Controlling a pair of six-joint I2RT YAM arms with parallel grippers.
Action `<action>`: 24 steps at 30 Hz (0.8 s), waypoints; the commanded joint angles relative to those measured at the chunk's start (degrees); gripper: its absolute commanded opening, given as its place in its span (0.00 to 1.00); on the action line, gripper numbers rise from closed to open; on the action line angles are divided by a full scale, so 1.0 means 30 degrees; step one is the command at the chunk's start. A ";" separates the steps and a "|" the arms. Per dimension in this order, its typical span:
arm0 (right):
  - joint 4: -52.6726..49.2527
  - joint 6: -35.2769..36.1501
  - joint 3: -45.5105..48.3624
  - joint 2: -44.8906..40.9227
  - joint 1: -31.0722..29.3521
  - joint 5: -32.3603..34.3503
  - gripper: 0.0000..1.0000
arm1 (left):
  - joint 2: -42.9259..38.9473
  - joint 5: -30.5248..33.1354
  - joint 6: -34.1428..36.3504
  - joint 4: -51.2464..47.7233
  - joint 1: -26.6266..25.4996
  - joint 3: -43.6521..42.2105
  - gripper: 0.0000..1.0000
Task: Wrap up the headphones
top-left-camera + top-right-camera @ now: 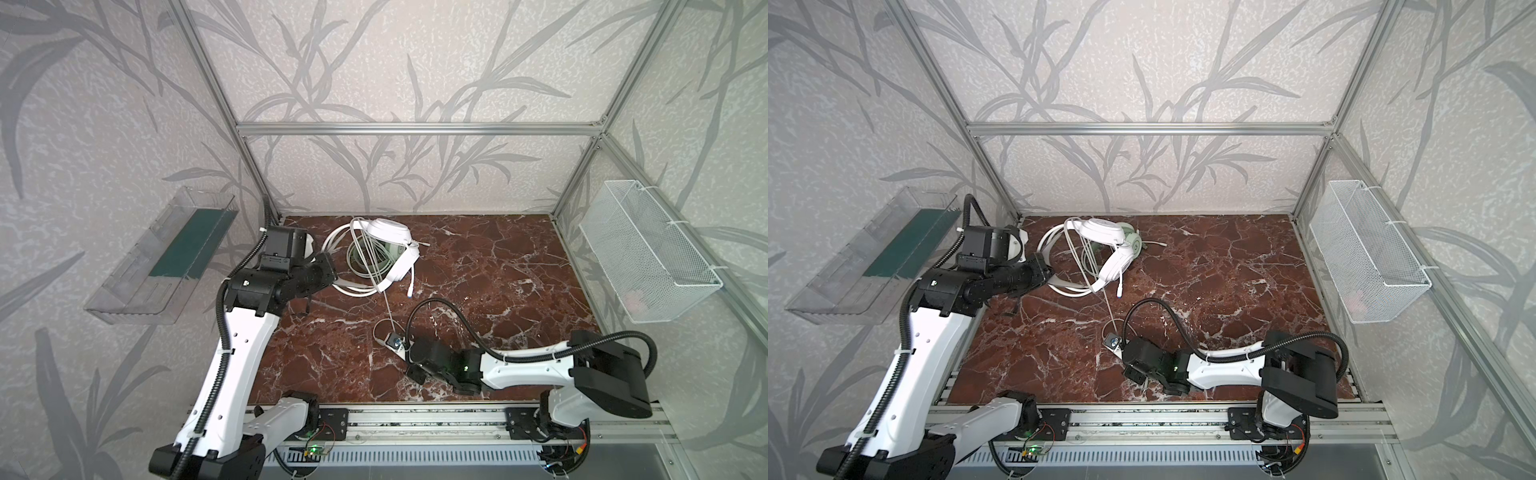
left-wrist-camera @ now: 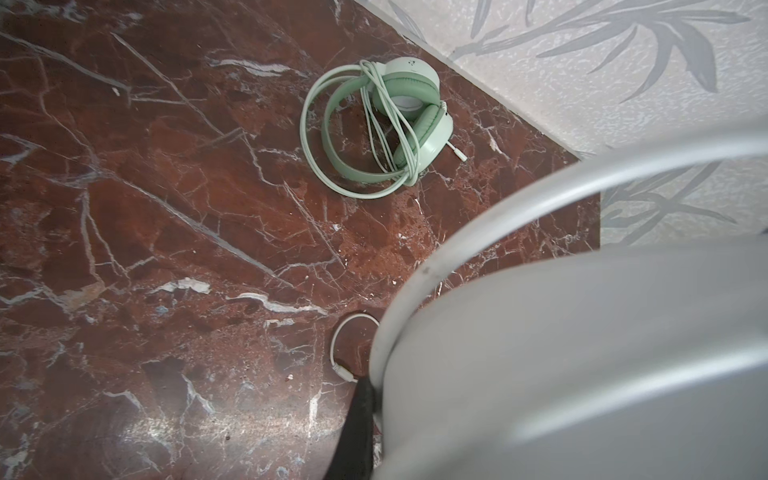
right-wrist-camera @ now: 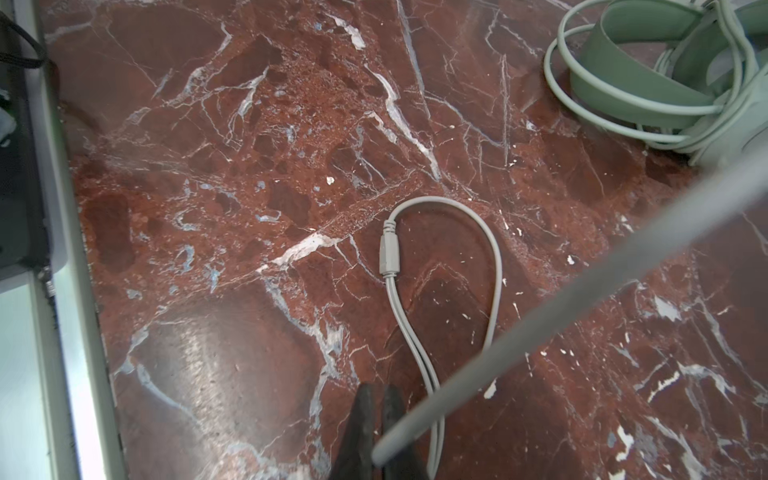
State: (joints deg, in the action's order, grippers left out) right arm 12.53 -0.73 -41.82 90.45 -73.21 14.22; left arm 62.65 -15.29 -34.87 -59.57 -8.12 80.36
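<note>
Headphones, two: one white headset, one mint-green headset.

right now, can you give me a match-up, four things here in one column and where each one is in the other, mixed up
Things:
1 green headset
2 white cable
3 basket
4 tray

Places:
a hung at the right side
b pinched in the right gripper
c hung at the left side
d lying on the table

Pairs: 1-d, 2-b, 3-a, 4-c
</note>
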 commanded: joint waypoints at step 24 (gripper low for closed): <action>-0.1701 0.0163 -0.1607 0.2295 0.3401 -0.2632 0.00 | -0.0926 -0.1088 -0.1678 0.2283 0.0810 0.0515 0.00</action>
State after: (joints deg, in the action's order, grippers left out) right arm 10.87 1.78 -49.74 99.18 -61.69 8.91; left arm 61.60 -21.02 -39.68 -56.07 -6.59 79.64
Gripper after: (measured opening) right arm 0.057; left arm 0.068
